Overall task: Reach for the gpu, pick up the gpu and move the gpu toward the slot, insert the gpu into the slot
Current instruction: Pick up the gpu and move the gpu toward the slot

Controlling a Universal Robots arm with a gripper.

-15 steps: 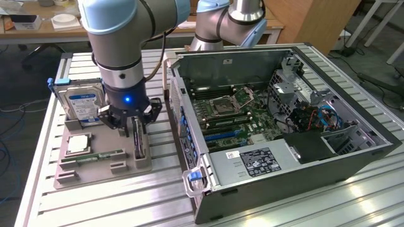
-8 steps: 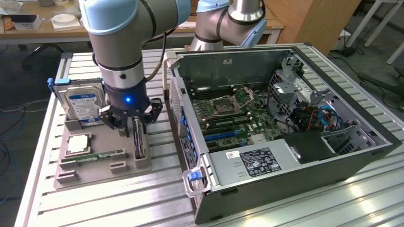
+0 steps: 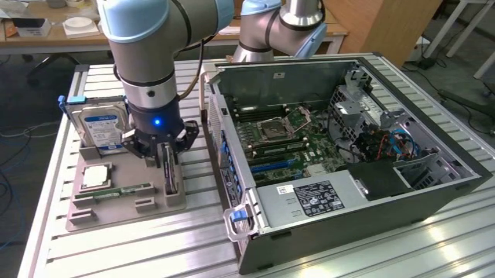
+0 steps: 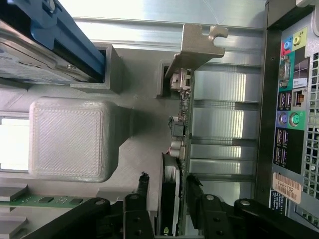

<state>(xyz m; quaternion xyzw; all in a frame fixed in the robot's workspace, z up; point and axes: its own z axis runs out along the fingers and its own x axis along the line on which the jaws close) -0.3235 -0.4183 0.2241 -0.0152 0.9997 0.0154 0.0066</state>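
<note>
gpu [image 3: 168,172] [image 4: 180,144] is standing on its edge in the grey tray [image 3: 124,202] on the tabletop [image 3: 116,255], just beside the open computer case [image 3: 348,231]. end effector [image 3: 166,152] [image 4: 168,181] is down over it, fingers apart, one on each side of the card. the hard drive [image 3: 101,124] in the same tray has a blue label and the power supply [image 3: 309,197] has a sticker, can't read either.

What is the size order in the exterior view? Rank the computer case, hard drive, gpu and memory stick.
1. computer case, by far the largest.
2. hard drive.
3. gpu and memory stick: both show as thin strips, the gpu edge-on, so unranked.
</note>
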